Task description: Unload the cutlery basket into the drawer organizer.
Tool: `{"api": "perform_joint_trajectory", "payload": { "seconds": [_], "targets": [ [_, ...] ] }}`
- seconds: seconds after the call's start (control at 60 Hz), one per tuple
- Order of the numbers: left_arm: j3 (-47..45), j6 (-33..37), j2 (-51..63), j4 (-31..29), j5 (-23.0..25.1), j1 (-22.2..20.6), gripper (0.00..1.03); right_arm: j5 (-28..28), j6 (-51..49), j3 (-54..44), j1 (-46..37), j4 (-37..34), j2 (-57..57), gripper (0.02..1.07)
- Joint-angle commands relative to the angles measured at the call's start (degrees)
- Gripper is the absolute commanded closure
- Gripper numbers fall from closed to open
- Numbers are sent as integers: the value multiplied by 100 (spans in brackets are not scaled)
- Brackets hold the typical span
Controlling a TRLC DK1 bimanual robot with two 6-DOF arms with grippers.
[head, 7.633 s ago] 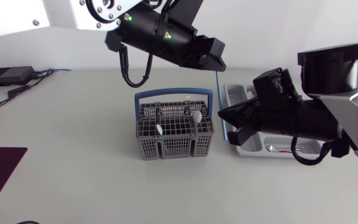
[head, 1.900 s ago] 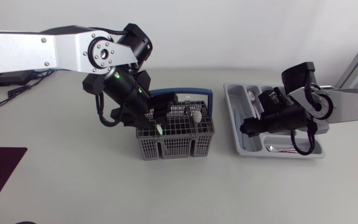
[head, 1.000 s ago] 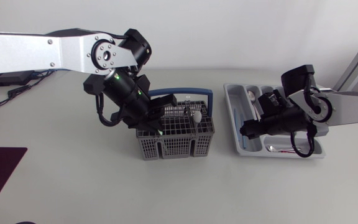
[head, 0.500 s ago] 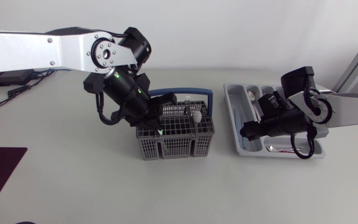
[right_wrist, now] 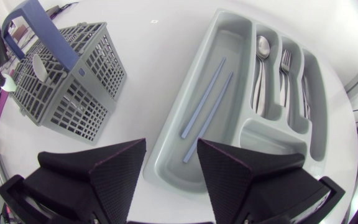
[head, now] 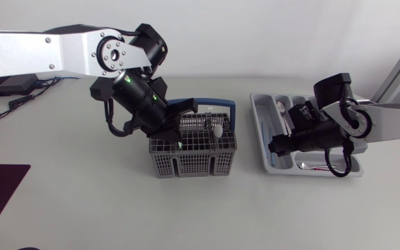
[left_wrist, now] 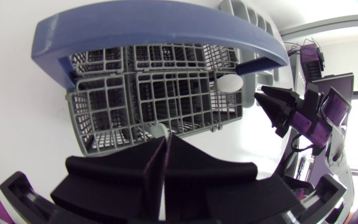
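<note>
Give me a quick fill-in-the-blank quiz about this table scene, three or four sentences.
The drawer organizer holds ___ blue chopsticks.
The cutlery basket has a ___ handle.
The right gripper has its fingers ___ above the organizer.
The left gripper grips a thin pale utensil standing in the ___.
Missing words: two; blue; open; basket.

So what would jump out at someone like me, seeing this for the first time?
Likely the left gripper, angled down at the blue-handled cutlery basket mid-table and pinched shut on a pale utensil standing in it. Across from it the right gripper hangs open over the drawer organizer, where two blue chopsticks lie beside a spoon and fork.
</note>
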Motion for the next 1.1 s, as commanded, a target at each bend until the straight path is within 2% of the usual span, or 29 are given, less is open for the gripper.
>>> {"api": "perform_joint_trajectory", "payload": {
  "seconds": [0.0,0.3,0.55,0.683,0.75,0.85,1.083],
  "targets": [
    [172,-182,-226,-97,3,67,93,48,-36,-124,46,-4,-77,46],
    [75,-173,-472,-106,135,172,93,127,-27,-167,275,-39,-305,46],
    [23,-173,-586,-106,285,207,93,48,-150,-449,1382,-268,-1263,46],
    [-4,-156,-630,-132,337,216,93,-268,-431,-660,1980,-285,-1597,45],
    [-13,-147,-656,-141,372,242,93,-356,-528,-739,2217,-276,-1685,41],
    [-30,-138,-683,-150,425,251,93,-453,-642,-844,2472,-241,-1764,37],
    [-4,-147,-744,-194,557,251,93,-435,-625,-879,2753,-197,-1764,37]
  ]
}}
